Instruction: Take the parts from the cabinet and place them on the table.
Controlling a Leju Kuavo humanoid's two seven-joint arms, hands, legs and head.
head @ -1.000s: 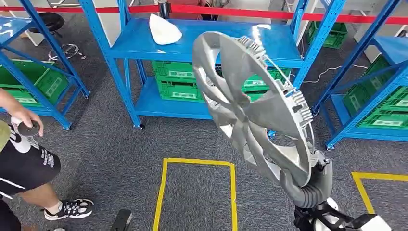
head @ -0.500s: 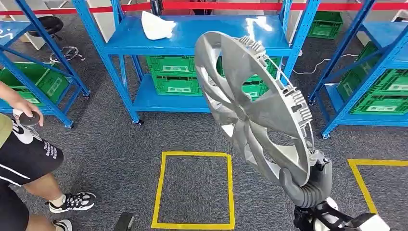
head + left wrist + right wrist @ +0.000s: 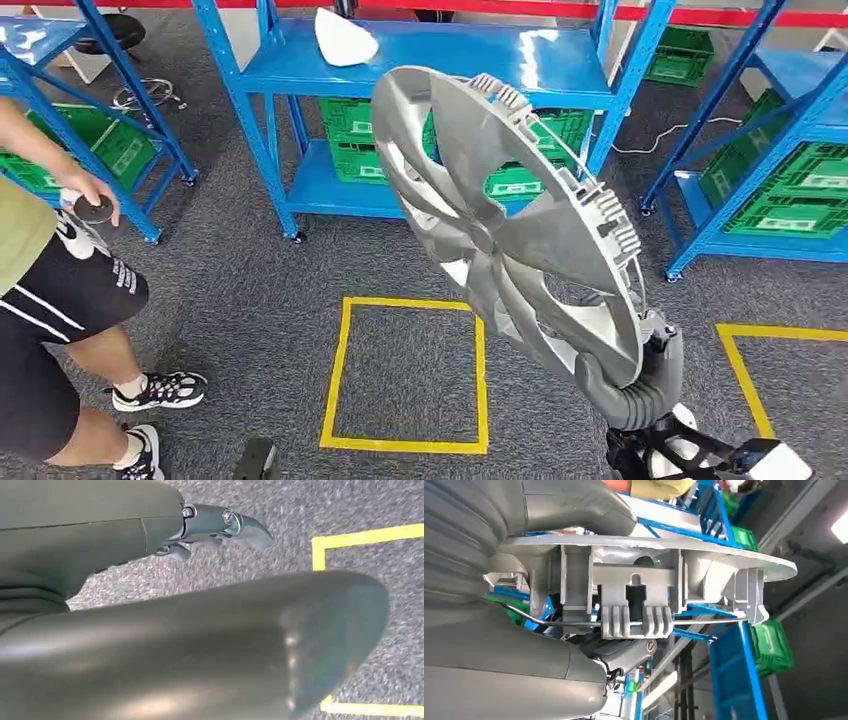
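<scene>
Grey carpet (image 3: pixel 250 300) marked with yellow tape squares (image 3: pixel 405 370) runs up to blue shelving (image 3: pixel 430 60) stacked with green crates (image 3: pixel 365 150); a person (image 3: pixel 50 290) stands off to the left. High above the floor, the right hand (image 3: pixel 630 385) holds a silver wheel cover (image 3: pixel 500 215) by its lower rim, the disc standing tall and tilted beyond the fingers. In the right wrist view the thumb (image 3: pixel 574 507) lies on the cover's face while the fingers (image 3: pixel 514 655) press its ribbed, clipped back, so the rim is pinched between them. It looks like light, stiff moulded plastic, smooth on the face; held at one edge it likely levers hard, so the ribbed rim is the surest hold. Whether the left hand (image 3: pixel 220 525) has its fingers spread or curled I cannot tell.
</scene>
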